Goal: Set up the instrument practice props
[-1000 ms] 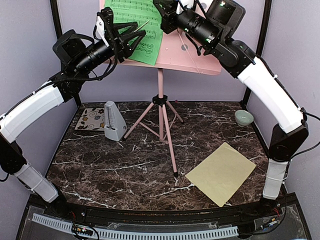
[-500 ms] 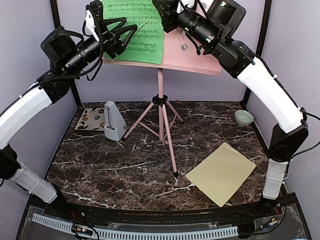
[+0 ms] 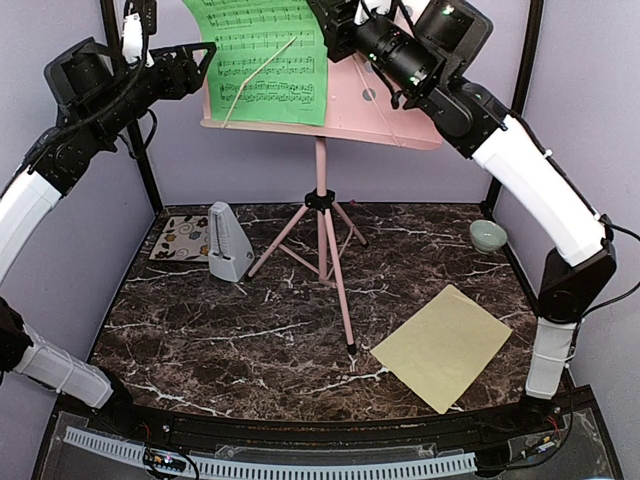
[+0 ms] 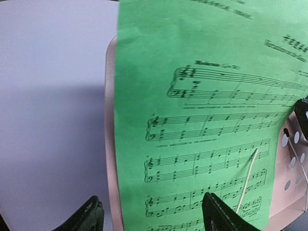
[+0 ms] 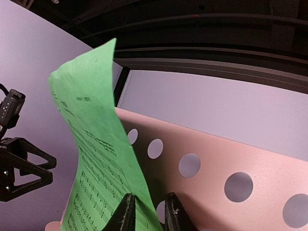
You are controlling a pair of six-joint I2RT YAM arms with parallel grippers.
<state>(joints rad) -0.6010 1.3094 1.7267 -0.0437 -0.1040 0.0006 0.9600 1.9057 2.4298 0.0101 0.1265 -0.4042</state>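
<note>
The pink music stand stands on its tripod legs at the back middle. A green sheet-music page lies on the left of its desk, under a thin wire. My right gripper is up at the page's right edge. In the right wrist view its narrow fingers are slightly open around the edge of the curling green page in front of the holed desk. My left gripper is open and empty, left of the desk. Its wrist view faces the page. The pale-yellow page lies front right. The metronome stands back left.
A flower-patterned card lies flat beside the metronome at the back left. A small pale-green bowl sits at the back right. Black frame posts rise at both back corners beside the purple walls.
My left gripper has drawn back up and to the left, off the green page. The page now rests on the desk. The right arm has not moved.
</note>
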